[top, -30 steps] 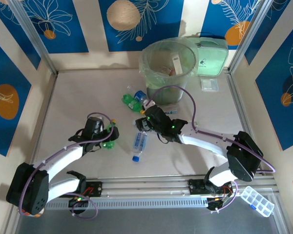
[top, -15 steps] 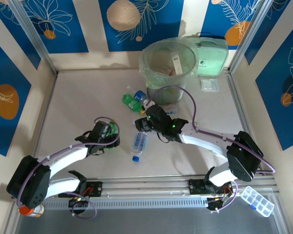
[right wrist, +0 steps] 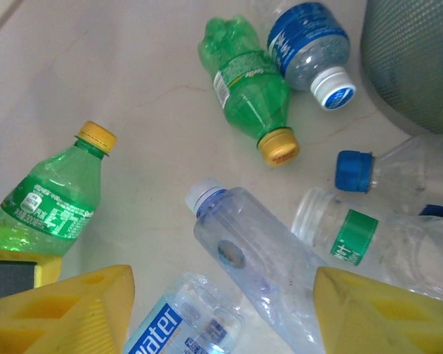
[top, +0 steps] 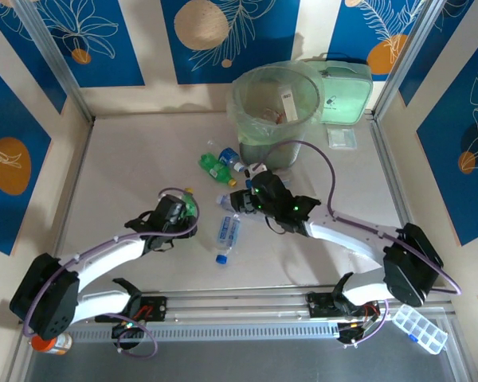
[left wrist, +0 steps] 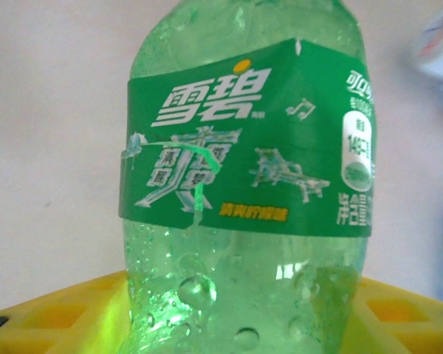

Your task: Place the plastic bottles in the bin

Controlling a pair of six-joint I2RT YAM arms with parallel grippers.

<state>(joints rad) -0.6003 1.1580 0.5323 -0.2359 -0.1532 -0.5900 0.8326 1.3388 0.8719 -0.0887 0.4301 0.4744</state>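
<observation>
A green bottle [left wrist: 244, 162] with a green label and yellow cap [right wrist: 96, 136] lies between my left gripper's [left wrist: 240, 295] yellow fingers, which press on both sides of its base; this gripper [top: 178, 212] is left of centre. My right gripper [right wrist: 223, 284] is part open above a clear bluish bottle [right wrist: 258, 258] with a white cap, lying slantwise beside a "water" bottle [right wrist: 173, 324]. Beyond it lie a green bottle [right wrist: 247, 81], a blue-labelled one [right wrist: 306, 37], a blue-capped clear one [right wrist: 406, 173] and an uncapped green-labelled one [right wrist: 362, 236]. The bin [top: 237, 99] stands at the back.
A mint-green case [top: 344, 95] leans behind the bin, with a small clear packet [top: 341, 137] in front of it. An orange bottle [top: 48, 344] sits by the left arm's base and a compartment box [top: 418, 326] at the bottom right. Metal posts frame the sides.
My left gripper has slid right onto the green bottle and its jaws have come in onto it. My right arm has shifted slightly right.
</observation>
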